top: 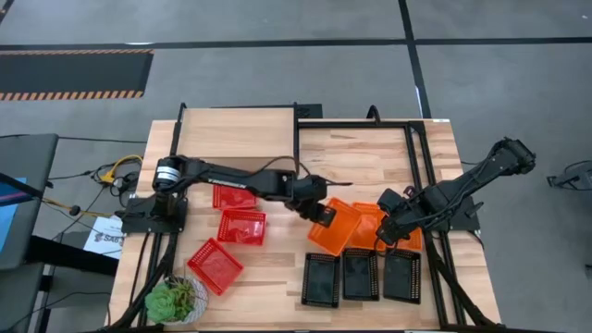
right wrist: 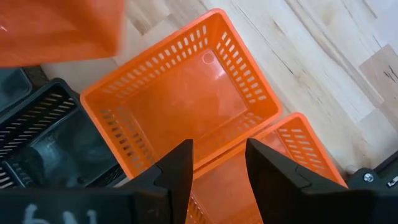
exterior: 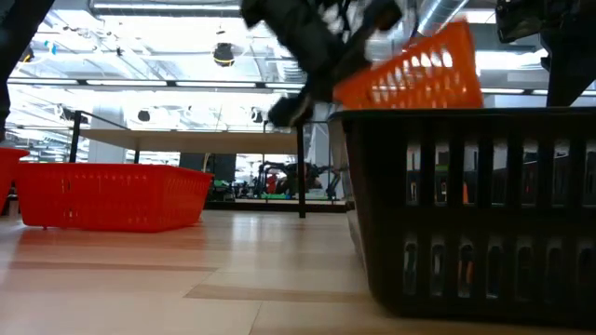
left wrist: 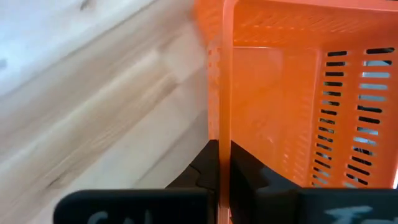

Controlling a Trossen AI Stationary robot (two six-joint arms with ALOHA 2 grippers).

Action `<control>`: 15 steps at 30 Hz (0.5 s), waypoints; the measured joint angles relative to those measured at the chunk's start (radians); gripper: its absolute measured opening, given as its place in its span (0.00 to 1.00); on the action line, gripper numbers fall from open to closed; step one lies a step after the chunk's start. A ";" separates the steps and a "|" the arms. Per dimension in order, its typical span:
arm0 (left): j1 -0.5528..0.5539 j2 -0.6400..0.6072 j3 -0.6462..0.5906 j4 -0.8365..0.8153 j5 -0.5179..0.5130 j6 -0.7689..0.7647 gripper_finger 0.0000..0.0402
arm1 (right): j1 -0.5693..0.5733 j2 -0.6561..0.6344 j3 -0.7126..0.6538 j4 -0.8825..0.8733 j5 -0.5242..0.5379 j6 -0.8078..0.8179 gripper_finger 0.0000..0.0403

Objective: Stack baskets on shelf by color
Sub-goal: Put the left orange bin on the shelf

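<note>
My left gripper (top: pixel 321 213) is shut on an orange basket (top: pixel 337 228), which shows lifted and tilted in the low view (exterior: pixel 419 70). My right gripper (right wrist: pixel 217 155) is open above two more orange baskets (right wrist: pixel 180 99) (right wrist: pixel 301 149) that sit side by side on the tabletop. Its fingers stand on either side of the nearer basket's wall, apart from it. Three black baskets (top: pixel 361 276) stand in a row at the near edge. Three red baskets (top: pixel 240 225) lie left of centre. The shelf (top: pixel 236 129) is at the far left of the table. My left gripper holds the orange basket by the rim of one side wall (left wrist: pixel 225 124), pinched with one finger (left wrist: pixel 202 168) outside and one finger (left wrist: pixel 252 174) inside. The basket is lifted clear of the table and tilted, as the low view shows.
A green potted plant (top: pixel 176 301) stands at the near left corner. A black metal frame (top: pixel 416 157) runs across the far right part of the table. Bare wood lies between the red baskets and the black row.
</note>
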 joint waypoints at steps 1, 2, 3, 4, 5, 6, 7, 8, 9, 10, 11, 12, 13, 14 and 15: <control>-0.001 0.000 0.054 -0.061 -0.017 0.030 0.00 | 0.000 0.000 0.000 -0.001 0.000 0.000 0.42; -0.001 -0.001 0.108 -0.134 -0.032 0.056 0.00 | 0.000 0.000 0.000 -0.001 0.000 0.000 0.42; 0.000 -0.002 0.161 -0.212 -0.048 0.084 0.00 | 0.000 0.000 0.000 0.000 0.000 0.000 0.42; 0.003 -0.002 0.213 -0.289 -0.066 0.114 0.00 | 0.000 0.000 0.000 -0.001 0.000 0.000 0.42; 0.006 -0.002 0.263 -0.363 -0.087 0.139 0.00 | 0.000 0.000 0.000 -0.001 0.000 0.000 0.42; 0.010 -0.002 0.314 -0.442 -0.112 0.154 0.00 | 0.000 0.000 0.000 -0.001 0.000 -0.001 0.42; 0.015 -0.002 0.364 -0.518 -0.137 0.167 0.00 | 0.000 0.000 0.000 -0.001 0.000 -0.001 0.42; 0.020 -0.002 0.413 -0.590 -0.158 0.180 0.00 | 0.000 0.000 0.000 -0.001 0.001 -0.003 0.42; 0.025 -0.002 0.462 -0.663 -0.176 0.198 0.00 | 0.000 0.000 0.000 0.000 0.002 -0.005 0.42; 0.032 -0.002 0.509 -0.734 -0.196 0.214 0.00 | 0.000 0.000 0.000 0.000 0.003 -0.006 0.42; 0.040 -0.002 0.560 -0.806 -0.217 0.231 0.00 | 0.000 0.000 0.000 -0.001 0.003 -0.005 0.42; 0.050 -0.002 0.607 -0.874 -0.242 0.244 0.00 | 0.000 0.000 0.000 0.000 0.003 -0.006 0.42; 0.062 -0.002 0.652 -0.934 -0.271 0.253 0.00 | 0.000 0.000 0.000 0.000 0.003 -0.006 0.42; 0.076 -0.002 0.695 -0.991 -0.301 0.255 0.00 | 0.000 0.000 0.000 0.000 0.005 -0.005 0.42; 0.091 -0.004 0.724 -1.035 -0.333 0.255 0.00 | 0.000 0.000 0.000 0.000 0.010 -0.003 0.42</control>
